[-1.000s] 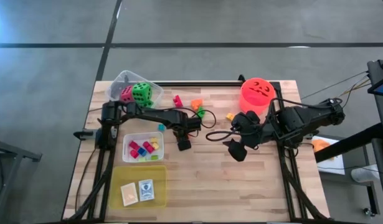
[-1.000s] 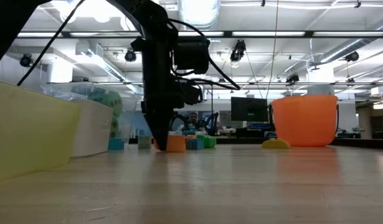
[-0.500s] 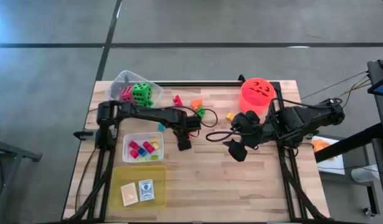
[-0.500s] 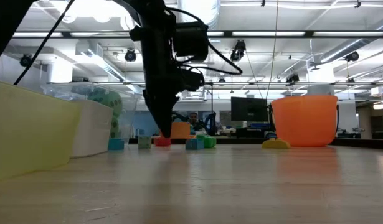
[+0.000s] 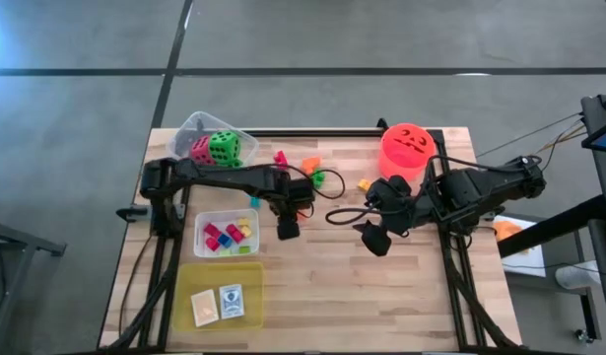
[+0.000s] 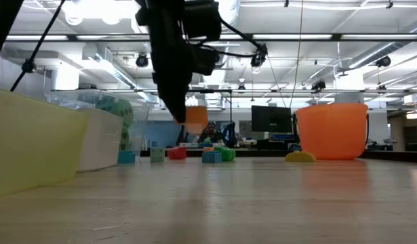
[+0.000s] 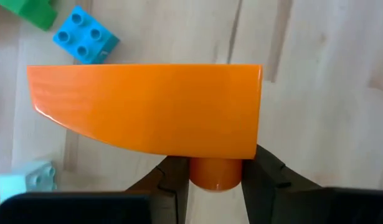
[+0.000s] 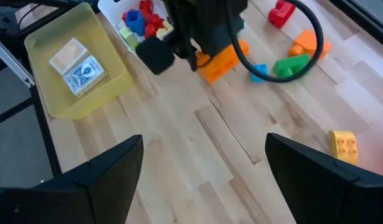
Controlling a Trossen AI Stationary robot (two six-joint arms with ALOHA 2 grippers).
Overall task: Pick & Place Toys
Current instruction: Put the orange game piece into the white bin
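Note:
My left gripper (image 6: 183, 114) hangs above the middle of the table, shut on an orange block (image 7: 147, 109) that also shows in the low view (image 6: 194, 114) and the right wrist view (image 8: 221, 62). My right gripper (image 8: 197, 180) waits open, high over the table's right half (image 5: 374, 237). Loose blocks lie on the table beyond: pink (image 5: 280, 158), orange (image 5: 310, 164), green (image 5: 318, 178), blue (image 5: 254, 200) and yellow (image 5: 364, 183). A green die (image 5: 224, 148) and a pink die (image 5: 200, 149) sit in a clear tub at the far left. My left gripper pinches a round stud (image 7: 216, 173) on the orange block's side between its two fingers (image 7: 263, 177). The fingers come from above, pointing down. The block hangs at the fingertips, lifted clear of the table.
A clear tub (image 5: 227, 234) with several bright blocks stands left of my left gripper. A yellow tub (image 5: 219, 296) with two cards lies at the near left. The red-orange bucket (image 5: 407, 148) stands at the far right. Bare wood lies in the near middle.
My left gripper has risen straight up from the table, still shut on the orange block. The block stood on the wood a second ago and now hangs well clear of it.

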